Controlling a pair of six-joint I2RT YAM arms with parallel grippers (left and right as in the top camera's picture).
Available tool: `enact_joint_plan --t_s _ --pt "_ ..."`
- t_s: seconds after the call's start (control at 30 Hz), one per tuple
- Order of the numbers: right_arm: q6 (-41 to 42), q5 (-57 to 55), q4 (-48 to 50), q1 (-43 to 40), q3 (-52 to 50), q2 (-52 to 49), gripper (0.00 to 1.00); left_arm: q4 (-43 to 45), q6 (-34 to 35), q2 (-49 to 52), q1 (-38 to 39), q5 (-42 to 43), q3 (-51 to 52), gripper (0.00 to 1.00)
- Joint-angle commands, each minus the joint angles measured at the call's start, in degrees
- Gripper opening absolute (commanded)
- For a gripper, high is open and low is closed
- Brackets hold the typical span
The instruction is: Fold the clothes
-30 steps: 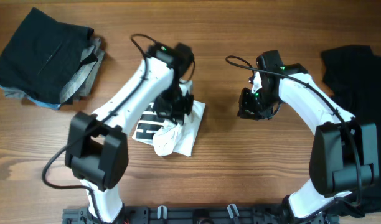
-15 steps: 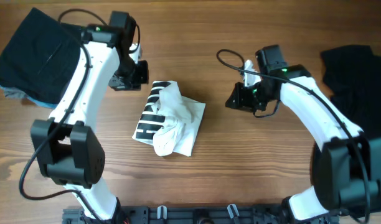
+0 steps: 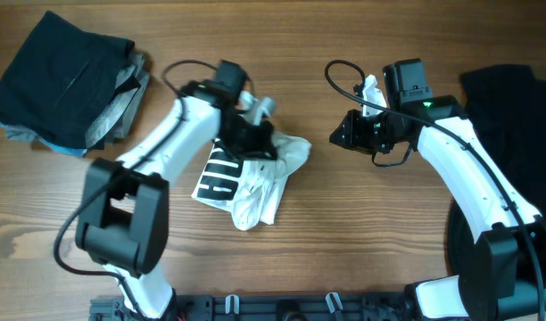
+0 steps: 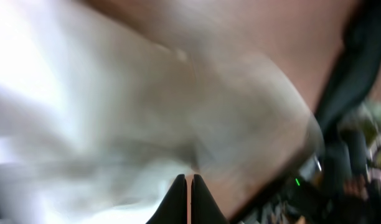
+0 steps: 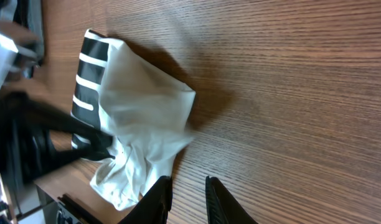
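The white T-shirt (image 3: 266, 185) lies crumpled on the wooden table's middle, its black bar print (image 3: 215, 175) facing up on its left side. My left gripper (image 3: 259, 141) is raised over the shirt's upper part. In the left wrist view, blurred white cloth (image 4: 84, 93) fills the left and middle of the frame, and the left gripper (image 4: 189, 180) is shut, tips against the cloth, with no fabric seen between them. My right gripper (image 3: 341, 135) hovers to the right of the shirt. In the right wrist view it (image 5: 187, 183) is open over bare wood, the shirt (image 5: 141, 112) just beyond its tips.
A stack of black, grey and blue garments (image 3: 68, 80) sits at the back left. Another black garment (image 3: 514, 98) lies along the right edge. A dark rail (image 3: 282, 308) runs along the table's front edge.
My left arm has swung from the back left over the shirt, whose right corner has shifted right and bunched up. My right gripper has opened a little and stays right of the shirt.
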State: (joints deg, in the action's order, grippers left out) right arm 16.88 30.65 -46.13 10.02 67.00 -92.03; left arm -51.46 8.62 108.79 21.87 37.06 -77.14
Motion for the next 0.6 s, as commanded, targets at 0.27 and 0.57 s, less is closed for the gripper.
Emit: enact_joint_plan --t_s 0.27,0.57 --pt "-3.5 6.4 3.8 0.8 0.6 0.7 0.29 -16.8 -1.5 -5.2 -3.8 -6.8 -5.4 0.04" --pt "-1.5 4.3 9.7 21.7 0.6 -2.8 0.24 -21.3 -2.8 -13.2 -22.7 -17.7 -7.9 0.1"
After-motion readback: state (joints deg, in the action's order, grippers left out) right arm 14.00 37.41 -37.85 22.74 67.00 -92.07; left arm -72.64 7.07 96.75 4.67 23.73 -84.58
